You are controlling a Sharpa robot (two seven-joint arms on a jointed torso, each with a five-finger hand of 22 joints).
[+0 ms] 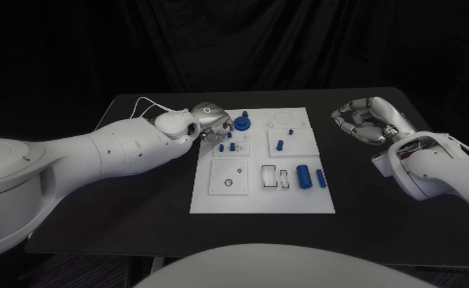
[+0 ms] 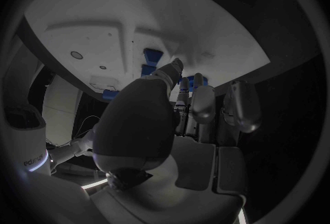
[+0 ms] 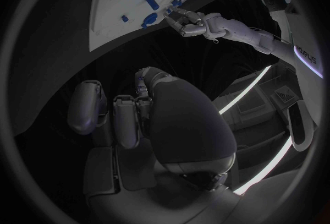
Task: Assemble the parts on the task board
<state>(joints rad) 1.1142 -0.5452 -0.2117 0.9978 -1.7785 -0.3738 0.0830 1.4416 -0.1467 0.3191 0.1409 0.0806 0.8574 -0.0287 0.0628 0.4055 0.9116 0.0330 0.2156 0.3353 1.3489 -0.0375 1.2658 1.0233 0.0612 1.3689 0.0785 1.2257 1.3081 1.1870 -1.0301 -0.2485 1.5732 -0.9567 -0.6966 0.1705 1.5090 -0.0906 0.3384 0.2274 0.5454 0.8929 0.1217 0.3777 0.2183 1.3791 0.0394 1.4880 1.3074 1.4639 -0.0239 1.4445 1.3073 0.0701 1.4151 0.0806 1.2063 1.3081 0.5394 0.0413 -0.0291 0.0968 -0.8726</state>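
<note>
The white task board lies in the middle of the black table. On it are a round blue part, small blue pegs, a thick blue cylinder and a slim blue pin. My left hand hovers at the board's far left corner, fingertips pointing down beside the round part. In the left wrist view that hand is close over the board, with a blue piece showing between thumb and fingers; whether it is held is unclear. My right hand hangs right of the board, fingers curled, holding nothing.
The board has empty cut-outs near its front: a square plate with a hole and rectangular slots. A white cable loops in the air behind my left wrist. Bare black table surrounds the board on all sides.
</note>
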